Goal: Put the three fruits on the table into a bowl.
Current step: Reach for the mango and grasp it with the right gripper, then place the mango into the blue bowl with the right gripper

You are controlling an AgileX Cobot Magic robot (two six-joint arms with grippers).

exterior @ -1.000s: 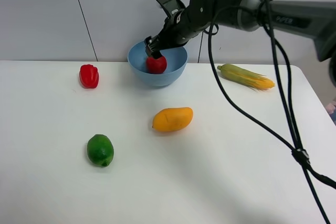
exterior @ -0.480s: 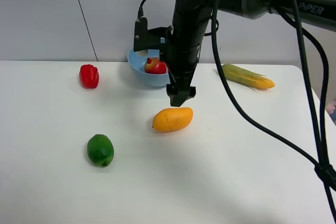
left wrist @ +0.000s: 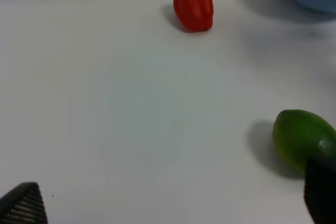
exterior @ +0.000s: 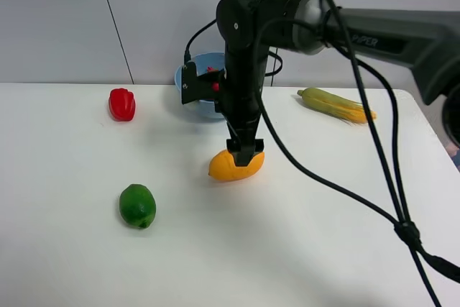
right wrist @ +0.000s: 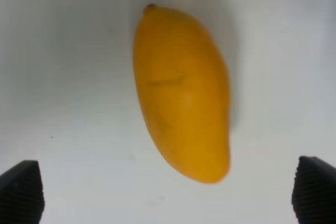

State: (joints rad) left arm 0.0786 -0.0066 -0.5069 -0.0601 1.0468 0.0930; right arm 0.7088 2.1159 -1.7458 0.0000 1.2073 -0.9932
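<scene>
The right end effector [right wrist: 167, 195] is wide open and holds nothing. Its two fingers are still well above the mango [right wrist: 181, 93] and do not touch it. The mango lies flat on the white desk [exterior: 323, 235], right under the end effector and below the middle of the gap. Its long way runs across the gap's line, so the fingers would close on its narrow sides. That is a good way to grab it. To do this step well, I think the end effector should go lower, until the fingers reach the fat middle of the mango, and then close slowly. The skin looks smooth and the shape is round, so a high pinch could let it slip or roll away. The blue bowl [exterior: 194, 59] is near, just behind the end effector. A bit of the red pomegranate [exterior: 213, 85] shows inside it. So one fruit looks done, and the lift to the bowl would be short. The left end effector [left wrist: 170, 203] is wide open too and holds nothing. The green lime [left wrist: 302, 137] lies on the desk well below and beyond its fingers, waiting its turn.
</scene>
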